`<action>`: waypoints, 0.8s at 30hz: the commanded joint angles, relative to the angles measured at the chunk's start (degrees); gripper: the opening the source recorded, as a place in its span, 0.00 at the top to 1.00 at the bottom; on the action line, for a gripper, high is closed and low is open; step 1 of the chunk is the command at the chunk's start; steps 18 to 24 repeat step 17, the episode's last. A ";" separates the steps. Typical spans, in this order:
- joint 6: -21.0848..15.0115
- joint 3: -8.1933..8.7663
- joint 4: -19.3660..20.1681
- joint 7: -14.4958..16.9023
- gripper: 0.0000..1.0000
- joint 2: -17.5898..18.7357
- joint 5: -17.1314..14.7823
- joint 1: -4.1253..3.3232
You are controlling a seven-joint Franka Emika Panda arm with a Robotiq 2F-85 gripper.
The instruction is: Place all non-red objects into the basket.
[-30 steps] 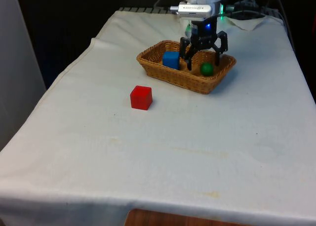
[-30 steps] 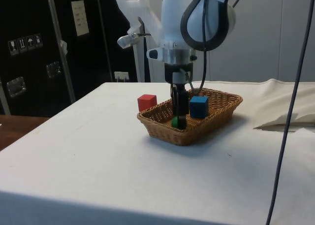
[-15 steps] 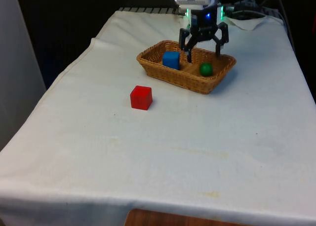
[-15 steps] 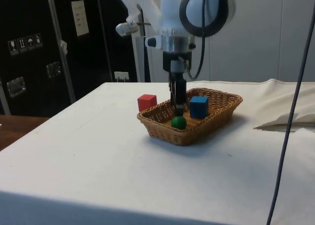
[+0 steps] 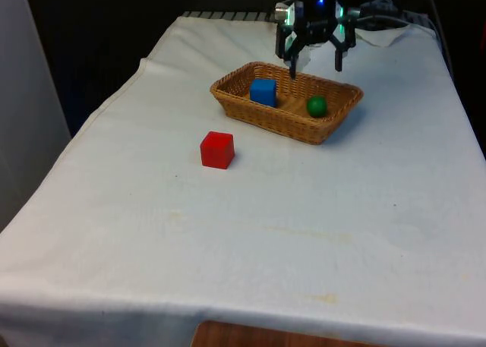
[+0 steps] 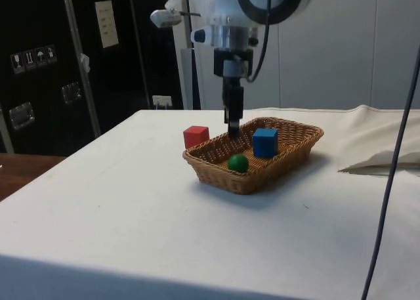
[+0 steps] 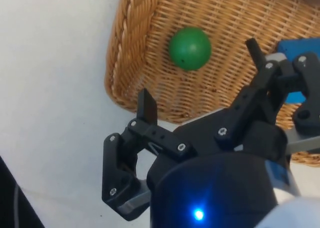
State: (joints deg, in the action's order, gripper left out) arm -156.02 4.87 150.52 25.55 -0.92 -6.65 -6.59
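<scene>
A woven basket [image 5: 334,127] [image 6: 209,167] [image 7: 128,48] stands at the far middle of the table. In it lie a blue cube [image 5: 263,92] [image 6: 264,142] [image 7: 296,47] and a green ball [image 5: 317,105] [image 6: 238,162] [image 7: 190,48]. On the cloth, nearer the camera and towards the front view's left, sits a red cube [image 5: 217,149] [image 6: 196,136]. My gripper [image 5: 314,67] [image 6: 233,130] [image 7: 199,71] hangs open above the basket's far rim, with nothing between its fingers. It is well clear of the ball and the cube.
Crumpled white cloth [image 5: 395,33] [image 6: 384,161] lies at the far corner on the front view's right. The table's left edge [image 5: 99,115] drops off beside a dark gap.
The open gripper has risen out of the basket, from just beside the green ball to above the rim. The ball stays in the basket.
</scene>
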 commanded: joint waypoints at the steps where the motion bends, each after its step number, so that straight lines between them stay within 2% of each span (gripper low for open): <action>1: 0.74 0.00 -0.11 -0.52 0.00 -0.52 -0.06 0.00; 14: 5.96 0.17 -1.95 -4.47 0.00 -5.33 0.57 0.29; 15: 5.39 0.17 -1.89 -3.61 0.00 -4.98 0.00 0.06; 17: 6.42 0.17 -2.06 -4.98 0.00 -5.96 0.46 0.29; 24: 6.42 0.17 -2.06 -4.98 0.00 -5.96 0.46 0.29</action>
